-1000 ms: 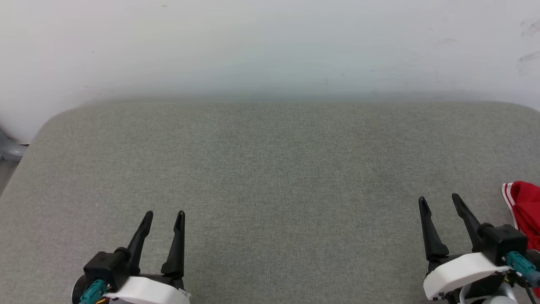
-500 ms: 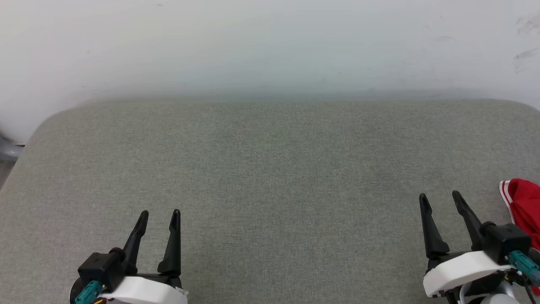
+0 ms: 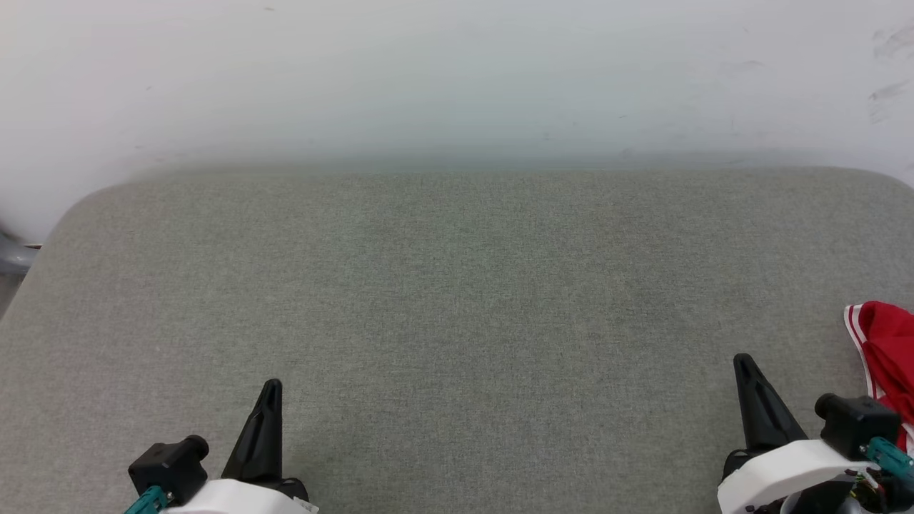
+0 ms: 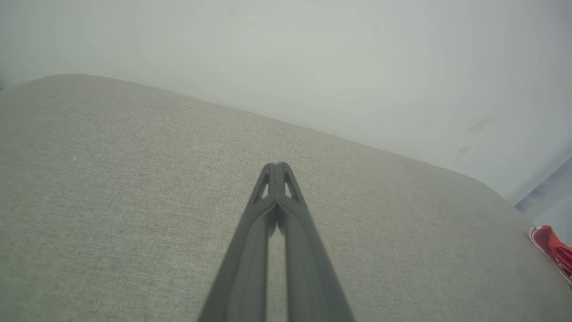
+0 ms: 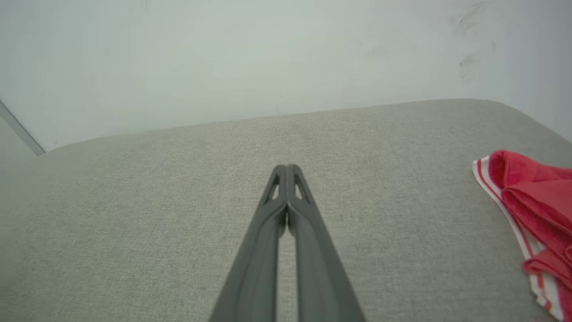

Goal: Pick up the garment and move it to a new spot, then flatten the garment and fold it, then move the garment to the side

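**Both pincers closed and empty, garment at the far right**

At the lower left of the head view, our left pincer [image 3: 270,391] hangs low over the grey cloth tabletop [image 3: 457,285]. Its two dark fingers are pressed together with nothing between them, and its wrist view shows the tips meeting. Across the middle we see plain grey weave running back to the pale wall [image 3: 457,71].

At the lower right, our right pincer [image 3: 745,365] is pressed together in the same way and carries nothing. It is near the garment [image 3: 889,350] but apart from it.

The garment lies bunched on the tabletop at its right end, to the right of the right pincer. The frame edge cuts it off, so we cannot tell how much more of it lies beyond or how it is laid out.

We judge it to be light, soft and limp. It should sag and drape from wherever we lift it, hold no shape of its own, and take no harm from a firm pinch. The fabric looks matt, so we expect little slipping.

For a hold, we favour the red-and-white striped edge [image 5: 514,223]. It faces our right pincer and looks like a firmer, doubled band. The raised red fold just behind it would also do. Our fingers must spread first, and a shallow pinch risks catching only one layer, so we would bite well into the fold.
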You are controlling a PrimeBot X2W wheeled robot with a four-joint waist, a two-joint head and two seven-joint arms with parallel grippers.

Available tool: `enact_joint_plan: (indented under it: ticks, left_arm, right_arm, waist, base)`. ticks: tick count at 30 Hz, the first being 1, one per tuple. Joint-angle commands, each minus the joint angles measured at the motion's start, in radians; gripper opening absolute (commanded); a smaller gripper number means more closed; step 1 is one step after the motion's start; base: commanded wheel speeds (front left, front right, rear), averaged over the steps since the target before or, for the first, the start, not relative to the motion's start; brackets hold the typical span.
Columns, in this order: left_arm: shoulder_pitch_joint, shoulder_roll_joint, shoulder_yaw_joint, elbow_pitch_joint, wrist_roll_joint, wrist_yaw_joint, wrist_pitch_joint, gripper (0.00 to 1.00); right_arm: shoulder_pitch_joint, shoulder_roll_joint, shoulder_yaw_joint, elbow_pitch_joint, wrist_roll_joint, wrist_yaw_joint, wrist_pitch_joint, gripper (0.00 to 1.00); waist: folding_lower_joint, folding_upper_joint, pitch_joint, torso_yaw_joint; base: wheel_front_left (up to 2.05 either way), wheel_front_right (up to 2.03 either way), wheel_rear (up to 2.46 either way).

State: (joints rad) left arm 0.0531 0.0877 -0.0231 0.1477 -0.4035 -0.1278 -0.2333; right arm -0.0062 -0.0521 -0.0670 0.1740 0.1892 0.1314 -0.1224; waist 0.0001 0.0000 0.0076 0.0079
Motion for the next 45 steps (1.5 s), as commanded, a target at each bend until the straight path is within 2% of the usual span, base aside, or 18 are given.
enact_joint_plan:
  ticks: [1,23,45]
  left_arm:
    - [-0.025,0.004,0.008,-0.011,-0.041,0.0,0.008,0.0]
    - [-0.068,-0.005,0.041,0.02,-0.377,-0.001,0.102,0.0]
    - [-0.098,-0.013,0.068,0.042,-0.629,-0.002,0.174,0.0]
  right_arm:
    - [-0.025,0.0,-0.005,-0.011,0.049,0.0,0.005,0.0]
    - [-0.046,0.001,-0.012,0.005,0.442,0.0,0.067,0.0]
    - [-0.066,0.001,-0.023,0.024,0.736,0.0,0.118,0.0]
  waist:
    - [0.0,0.0,0.0,0.0]
    - [0.0,0.0,-0.001,-0.002]
    - [0.0,0.0,-0.002,-0.003]
  base:
    - [0.0,0.0,0.0]
    - [0.0,0.0,0.0]
    - [0.0,0.0,0.0]
